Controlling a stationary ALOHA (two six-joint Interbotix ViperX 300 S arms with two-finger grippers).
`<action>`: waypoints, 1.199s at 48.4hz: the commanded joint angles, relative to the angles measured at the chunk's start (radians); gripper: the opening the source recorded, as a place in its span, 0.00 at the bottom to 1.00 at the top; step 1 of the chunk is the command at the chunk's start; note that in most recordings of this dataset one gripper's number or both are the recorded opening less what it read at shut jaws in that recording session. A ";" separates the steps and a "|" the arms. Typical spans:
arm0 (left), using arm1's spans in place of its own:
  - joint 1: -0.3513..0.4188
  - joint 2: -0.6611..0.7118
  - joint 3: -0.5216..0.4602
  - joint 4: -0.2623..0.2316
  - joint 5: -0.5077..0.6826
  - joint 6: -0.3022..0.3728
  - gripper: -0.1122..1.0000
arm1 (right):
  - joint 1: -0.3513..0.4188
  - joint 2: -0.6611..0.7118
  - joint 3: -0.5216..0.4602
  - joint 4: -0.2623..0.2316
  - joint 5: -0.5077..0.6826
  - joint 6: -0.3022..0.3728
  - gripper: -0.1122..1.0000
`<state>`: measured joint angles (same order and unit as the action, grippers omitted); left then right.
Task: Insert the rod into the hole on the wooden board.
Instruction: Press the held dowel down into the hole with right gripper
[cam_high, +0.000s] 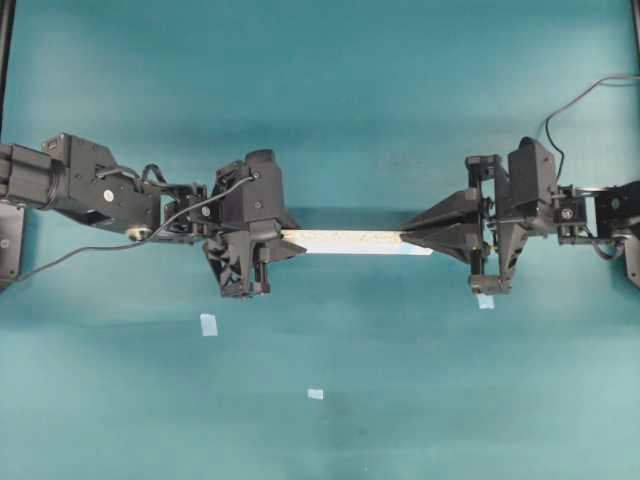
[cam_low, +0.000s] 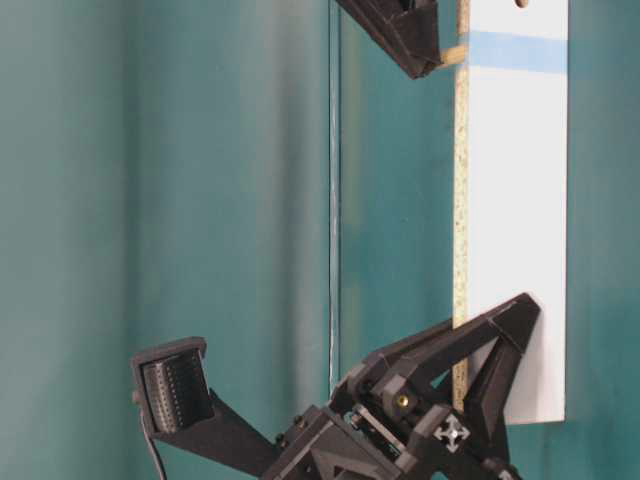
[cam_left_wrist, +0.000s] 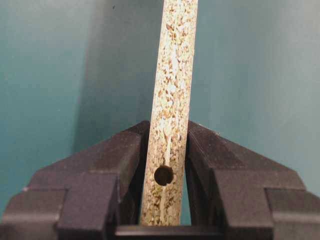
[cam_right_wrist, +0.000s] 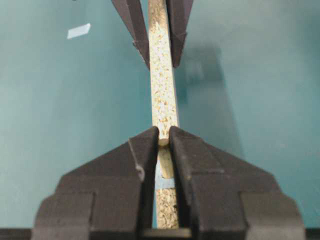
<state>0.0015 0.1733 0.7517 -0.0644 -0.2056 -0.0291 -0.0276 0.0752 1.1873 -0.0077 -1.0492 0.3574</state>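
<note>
The wooden board (cam_high: 350, 242) hangs level between both arms, its speckled edge upward. My left gripper (cam_high: 288, 240) is shut on its left end; in the left wrist view the jaws (cam_left_wrist: 168, 127) pinch the board (cam_left_wrist: 172, 75) on both sides of a dark hole (cam_left_wrist: 164, 175). My right gripper (cam_high: 405, 237) is shut on the rod (cam_right_wrist: 165, 162), a short beige peg standing against the board's edge (cam_right_wrist: 162, 85) at the light-blue mark (cam_right_wrist: 164, 183). From table level the rod (cam_low: 455, 55) meets the edge beside the blue stripe (cam_low: 520, 52). The hole there is hidden by the rod.
Three pale-blue tape squares lie on the teal table: one (cam_high: 208, 324) below the left gripper, one (cam_high: 316, 394) toward the front middle, one (cam_high: 485, 300) under the right gripper. Another hole (cam_low: 522, 3) shows in the board's white face.
</note>
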 joint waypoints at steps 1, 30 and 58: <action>0.000 -0.015 -0.011 0.002 -0.003 -0.005 0.40 | 0.008 -0.009 0.002 0.005 -0.002 0.000 0.20; 0.000 -0.015 -0.009 0.002 -0.002 -0.003 0.40 | 0.015 -0.015 0.005 0.006 0.034 0.005 0.20; 0.000 -0.015 -0.011 0.000 -0.002 -0.003 0.40 | 0.018 -0.086 0.009 0.003 0.206 0.000 0.20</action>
<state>0.0015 0.1733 0.7501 -0.0644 -0.2102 -0.0291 -0.0123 0.0077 1.1996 -0.0046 -0.8621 0.3590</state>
